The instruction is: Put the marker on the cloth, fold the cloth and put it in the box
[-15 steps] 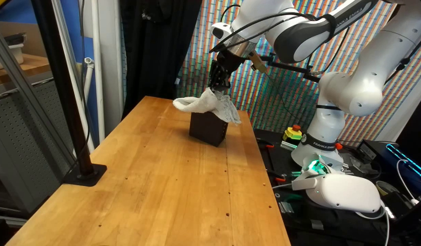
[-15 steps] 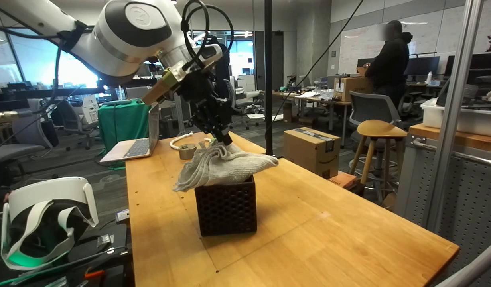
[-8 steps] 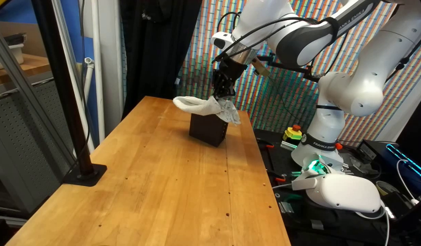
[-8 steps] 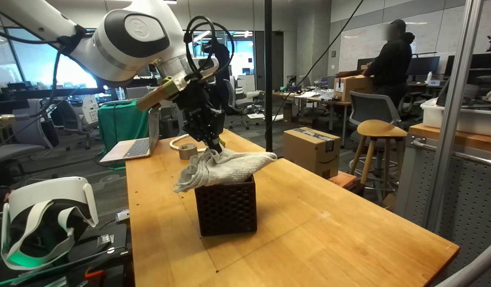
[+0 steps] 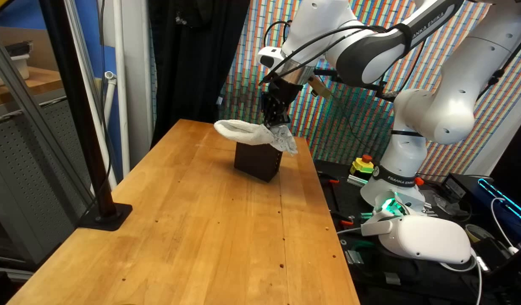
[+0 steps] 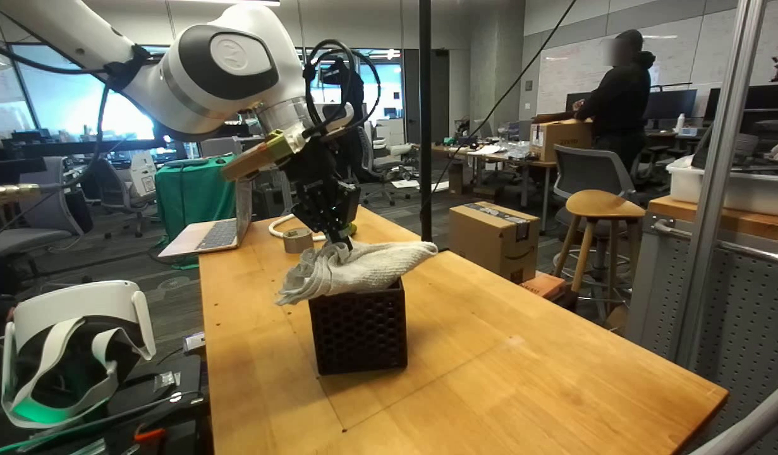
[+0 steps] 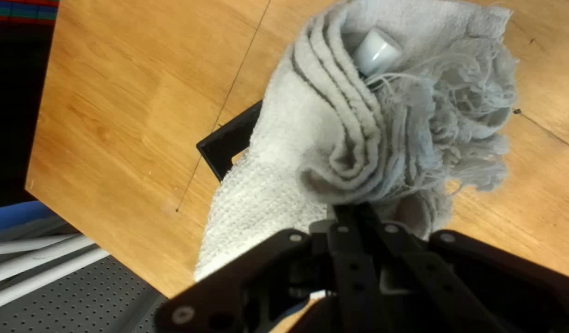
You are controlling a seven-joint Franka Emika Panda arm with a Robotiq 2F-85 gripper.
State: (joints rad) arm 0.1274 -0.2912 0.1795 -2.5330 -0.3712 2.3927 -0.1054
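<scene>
The cream cloth (image 5: 243,132) lies folded and bunched across the top of the black box (image 5: 256,161). In an exterior view the cloth (image 6: 385,265) overhangs the box (image 6: 360,332) on both sides. The wrist view shows the rolled cloth (image 7: 284,129) with a frayed end and one box corner (image 7: 226,141). A pale cylindrical end, apparently of the marker (image 7: 376,52), pokes from the folds; its body is hidden. My gripper (image 6: 349,245) is above the box with its tips against the cloth. In the wrist view its fingers (image 7: 351,210) are close together; their tips are partly hidden by the cloth.
The box stands on a wooden table (image 5: 226,220). A tape roll (image 6: 297,240), a white cable (image 6: 281,222) and a laptop (image 6: 218,235) are at the table's far end. A black post (image 5: 84,110) is fixed at the table edge.
My gripper has moved lower and shifted slightly over the cloth. The raised peak of cloth at its tips has sunk and flattened. The box has not moved.
</scene>
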